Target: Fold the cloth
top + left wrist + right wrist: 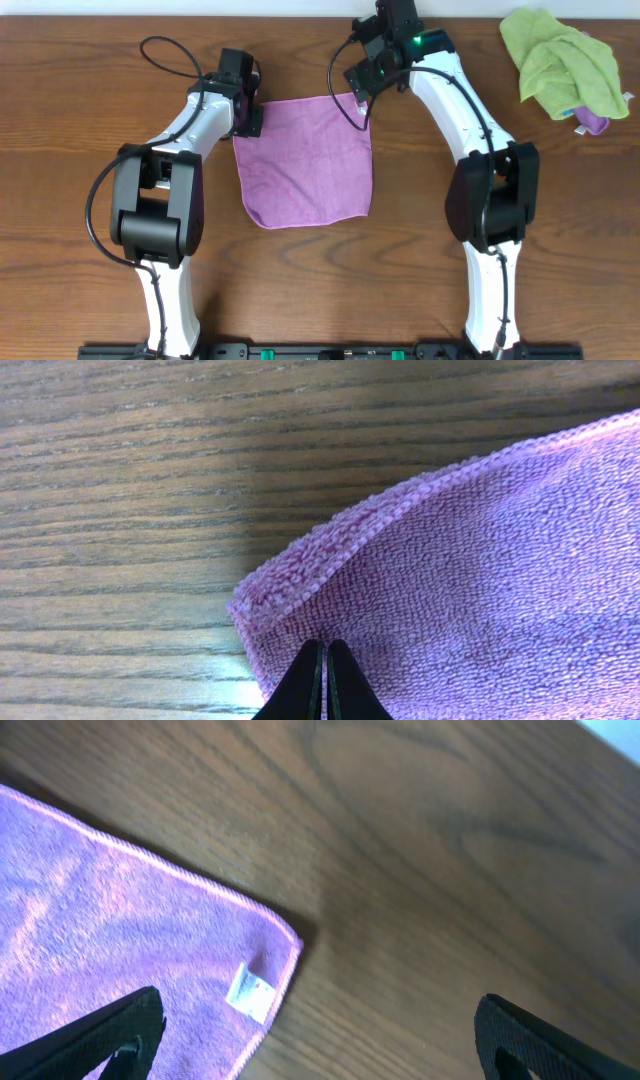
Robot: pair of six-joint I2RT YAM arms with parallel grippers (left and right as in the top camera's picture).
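Observation:
A purple cloth point(305, 160) lies flat on the wooden table between both arms, roughly square. My left gripper point(247, 118) is at its far left corner. In the left wrist view the fingertips point(326, 645) are pressed together on the cloth point(480, 580) just behind that corner. My right gripper point(362, 100) hovers over the far right corner. In the right wrist view its jaws point(320, 1020) are wide open and empty above the cloth point(120, 940), whose corner carries a small white tag point(250, 992).
A crumpled green cloth point(560, 60) lies at the far right of the table, with a bit of purple fabric point(592, 122) under its near edge. Bare wood table point(90, 80) surrounds the purple cloth.

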